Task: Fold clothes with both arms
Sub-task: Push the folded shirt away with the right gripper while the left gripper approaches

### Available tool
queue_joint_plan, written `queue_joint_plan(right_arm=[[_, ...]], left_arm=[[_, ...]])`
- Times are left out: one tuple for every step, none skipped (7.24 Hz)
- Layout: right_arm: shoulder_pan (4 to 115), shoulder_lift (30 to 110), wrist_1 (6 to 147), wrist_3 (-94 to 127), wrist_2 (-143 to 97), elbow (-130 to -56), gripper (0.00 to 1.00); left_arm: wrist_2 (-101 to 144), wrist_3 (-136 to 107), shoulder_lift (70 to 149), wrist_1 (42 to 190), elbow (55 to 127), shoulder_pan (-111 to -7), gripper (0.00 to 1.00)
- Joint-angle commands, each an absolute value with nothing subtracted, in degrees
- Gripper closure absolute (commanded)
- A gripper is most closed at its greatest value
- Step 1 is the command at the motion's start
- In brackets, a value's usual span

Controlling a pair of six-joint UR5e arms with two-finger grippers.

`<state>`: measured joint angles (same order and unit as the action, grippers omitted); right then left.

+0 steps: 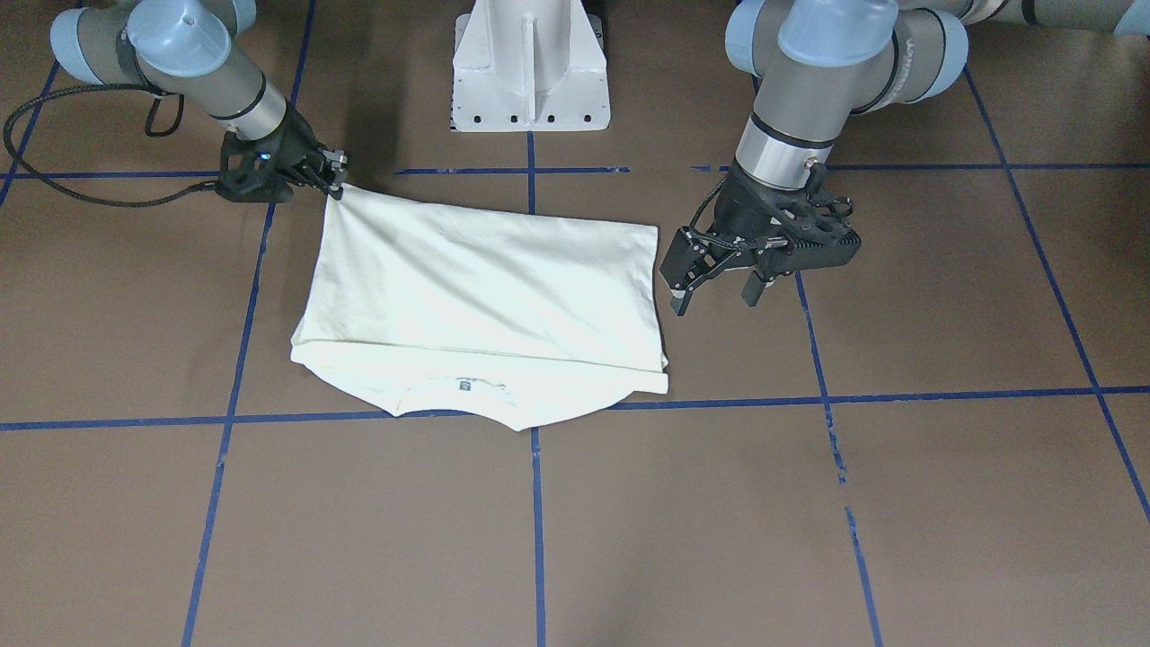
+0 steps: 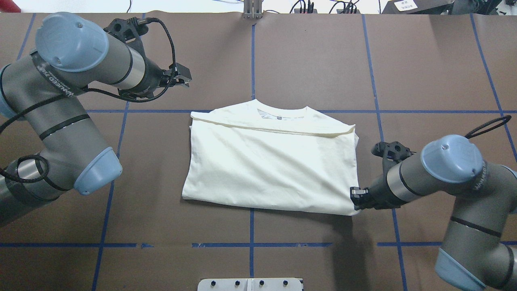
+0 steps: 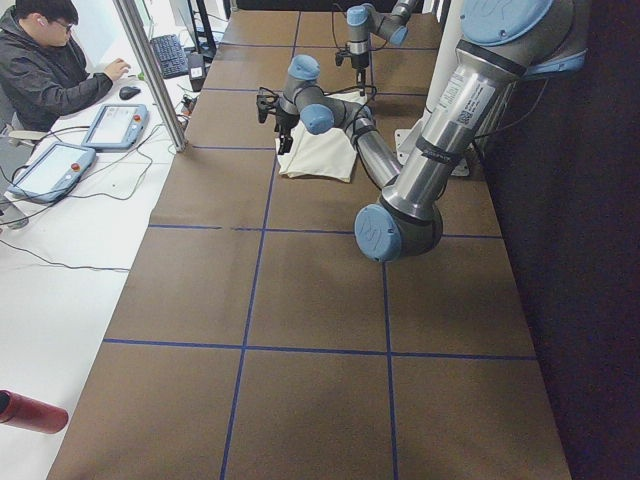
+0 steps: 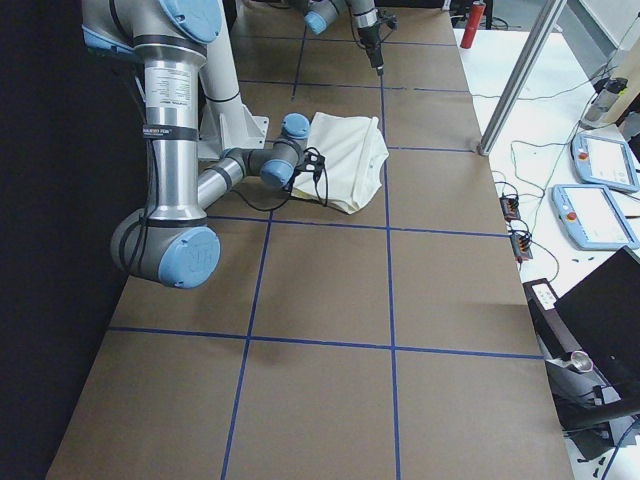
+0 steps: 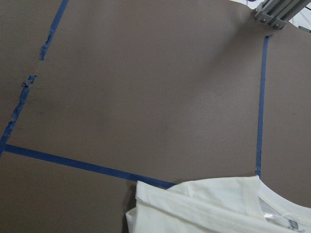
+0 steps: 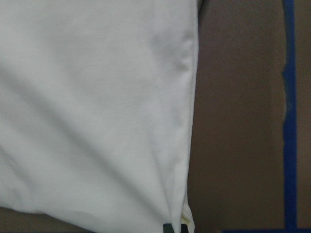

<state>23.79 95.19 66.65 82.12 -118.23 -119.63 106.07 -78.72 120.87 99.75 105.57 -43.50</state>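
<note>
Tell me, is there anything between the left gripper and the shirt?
Nothing visible. The left gripper hangs open beside the shirt, apart from its edge, with only the bare brown table between them. The right gripper is shut on a corner of the shirt.

A brown table [image 2: 307, 60] fills the overhead view, marked into large squares by blue tape [image 2: 251, 258] that is torn and broken in places. At the middle of the frame a folded cream shirt [image 2: 270, 169] lies flat on it, plain side up, its collar toward the top of the frame and overlapping the upper horizontal tape line, with the central vertical line running under it. In the front-facing view a white base [image 1: 530, 67] stands on the table at top centre.
</note>
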Motion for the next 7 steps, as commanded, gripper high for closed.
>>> queue_joint_plan(right_arm=[[18.2,103.4,66.3,82.7,-118.7,-124.1,0.93],[18.3,103.2,66.1,83.3,-119.6,-125.1,0.01],[18.4,102.7,66.1,85.7,-119.1,-126.6,0.00],[22.9,99.6,66.1,86.0,-119.1,-126.9,0.00],[28.4,95.9,66.1,86.0,-119.6,-126.8,0.00],[33.2,92.6,66.1,86.0,-119.8,-126.8,0.00],[36.7,89.0,66.2,86.0,-120.0,-126.7,0.00]], left_arm=[[105.9,-81.0,121.0,99.8,106.0,-41.9,0.01],[105.9,-81.3,120.8,99.8,107.2,-40.7,0.01],[106.1,-83.1,120.6,99.8,107.6,-39.1,0.00],[106.1,-89.1,119.5,99.8,108.1,-35.5,0.00],[105.7,-97.8,119.0,100.1,108.2,-30.4,0.01],[104.9,-106.3,119.0,100.2,108.1,-25.0,0.02],[101.6,-112.2,119.1,99.8,108.1,-20.7,0.09]])
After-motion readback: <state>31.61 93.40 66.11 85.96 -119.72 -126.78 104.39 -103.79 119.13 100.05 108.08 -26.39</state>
